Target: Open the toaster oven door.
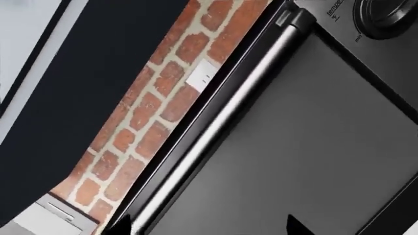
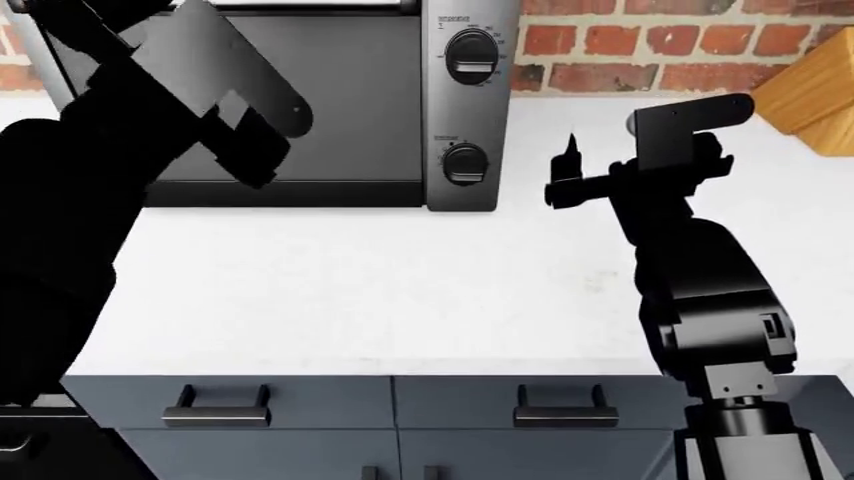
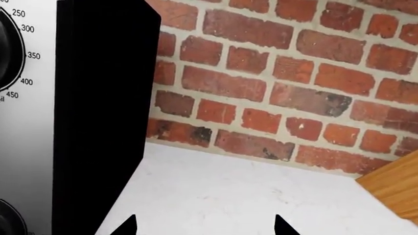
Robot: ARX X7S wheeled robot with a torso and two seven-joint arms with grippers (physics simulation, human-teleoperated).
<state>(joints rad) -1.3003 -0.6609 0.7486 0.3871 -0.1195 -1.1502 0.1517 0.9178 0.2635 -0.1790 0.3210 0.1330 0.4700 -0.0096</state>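
Open white counter (image 2: 400, 290) before the toaster oven (image 2: 461, 110); wooden block (image 2: 814, 95) at its far right edge.

Upper knob dial (image 3: 8, 58), on the toaster oven (image 3: 26, 147) side panel: numbers 250, 300, 350, 400 and 450 run round its edge; letters "il" sit below them, cut off by the frame.
Panel print above the knob (image 1: 334, 9): the letters "tempe", cut off at the frame edge.
Small marks beside the knob (image 1: 359, 37): too small to read.
Print around the two knobs (image 2: 455, 20): too blurred to read in the head view.
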